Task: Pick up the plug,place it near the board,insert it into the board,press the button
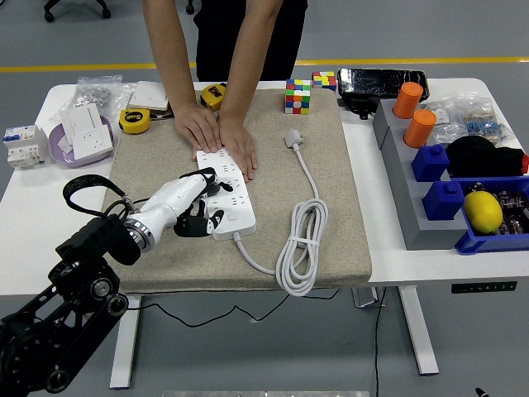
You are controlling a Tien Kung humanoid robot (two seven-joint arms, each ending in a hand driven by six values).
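Plug (294, 139): at board, by left hand's fingers; insertion not done.
Left hand (194, 213): fingers curled, empty, at board's near end.
Person's hands (219, 136): pressed flat on board's far end.

Clutter around my beige felt mat (165, 157)
Multicoloured plastic puzzle cube (297, 96) far edge; round yellow lemon (483, 211) in blue plastic bin (463, 241) right.

high head view, facing down, table (388, 256)
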